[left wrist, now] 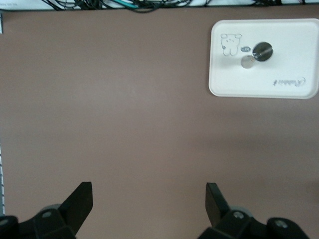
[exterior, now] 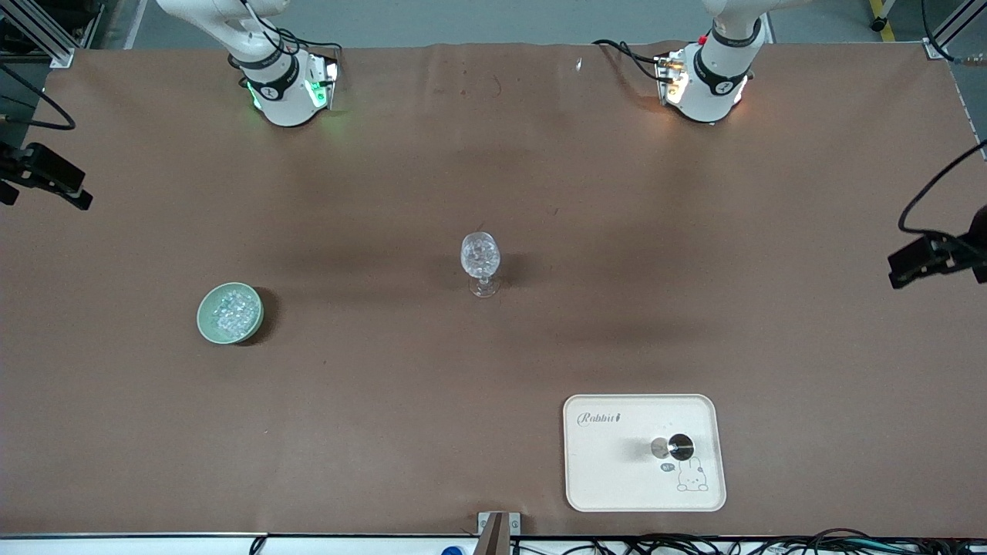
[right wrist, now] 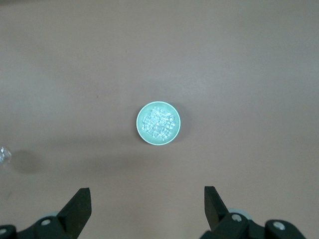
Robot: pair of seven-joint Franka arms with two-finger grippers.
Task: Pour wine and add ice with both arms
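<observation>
A stemmed wine glass (exterior: 480, 264) stands mid-table with clear ice chunks in its bowl. A pale green bowl (exterior: 204, 312) toward the right arm's end holds several ice pieces (exterior: 234, 311). In the right wrist view my right gripper (right wrist: 147, 201) is open and empty, high over bare table, with the bowl (right wrist: 141, 123) and its ice (right wrist: 159, 122) below and the glass's edge (right wrist: 4, 154) at the border. My left gripper (left wrist: 149, 199) is open and empty, high over bare table. The arm bases (exterior: 285, 85) (exterior: 713, 77) and both grippers show in the front view. No wine container is in view.
A white tray (exterior: 617, 470) with a rabbit drawing lies near the front camera toward the left arm's end, with a small shiny metal piece (exterior: 672, 447) on it; the left wrist view shows both (left wrist: 284, 55) (left wrist: 256, 54). My black grippers (exterior: 46, 181) (exterior: 937, 254) overhang both table ends.
</observation>
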